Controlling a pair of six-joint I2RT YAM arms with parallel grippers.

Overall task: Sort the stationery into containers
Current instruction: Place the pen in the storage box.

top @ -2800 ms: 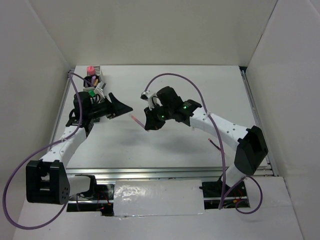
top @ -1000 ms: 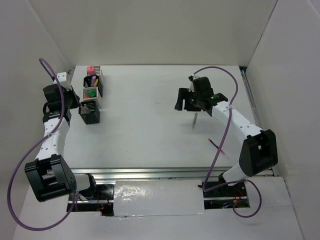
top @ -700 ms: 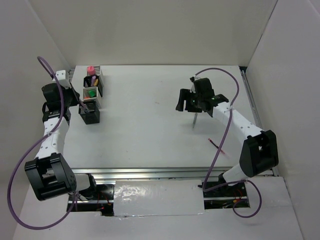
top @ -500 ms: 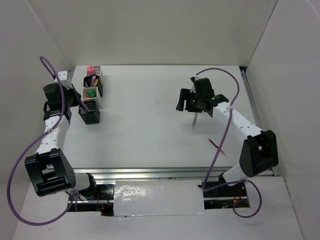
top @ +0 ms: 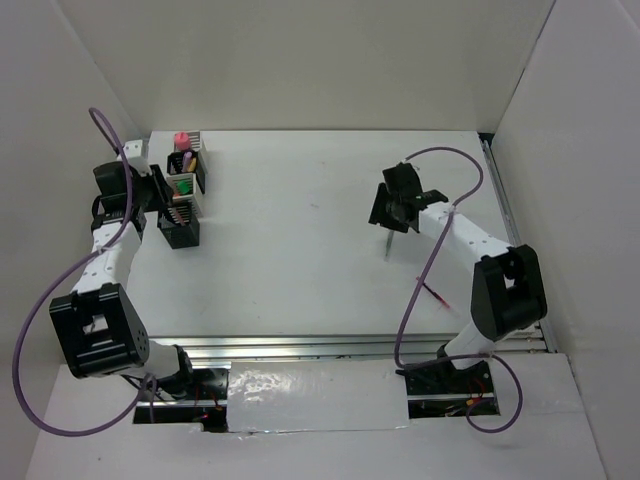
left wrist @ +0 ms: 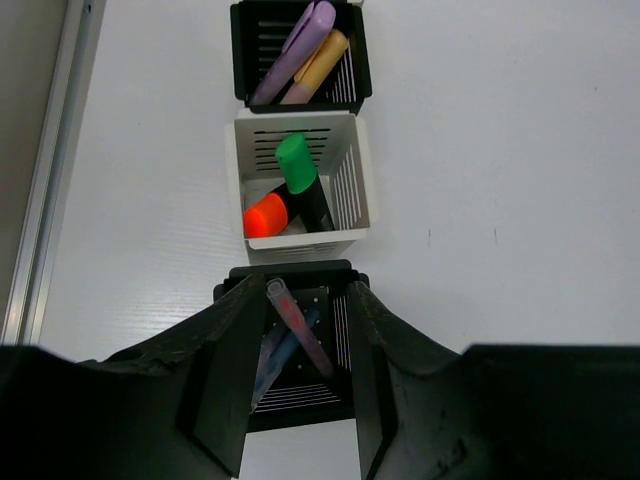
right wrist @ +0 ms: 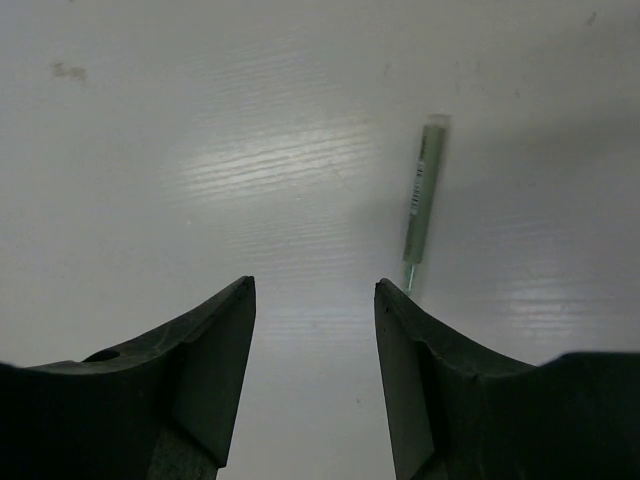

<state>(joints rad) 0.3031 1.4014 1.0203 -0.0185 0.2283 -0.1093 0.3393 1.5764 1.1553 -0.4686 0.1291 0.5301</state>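
Note:
Four containers stand in a row at the far left. The near black cup (left wrist: 300,400) holds a pink pen (left wrist: 298,330) and a blue pen (left wrist: 285,352). My left gripper (left wrist: 305,290) hangs open above it, one finger on each side and neither touching the pens. The white cup (left wrist: 345,190) holds a green-capped marker (left wrist: 296,163) and an orange-capped one (left wrist: 265,215). The far black cup (left wrist: 240,50) holds purple and yellow-orange markers. My right gripper (right wrist: 315,285) is open low over the table, and a grey pen (right wrist: 422,195) lies just beyond its right finger.
From above, a pink marker (top: 181,138) stands in the rearmost silver cup (top: 194,140). A thin red pen (top: 434,292) lies near the right arm's base link. White walls close in the table on three sides, and a metal rail (left wrist: 45,170) runs left of the cups.
The left gripper has swung left over the near black cup and opened, and the pink pen now stands in that cup. The right gripper has opened and turned down toward the grey pen.

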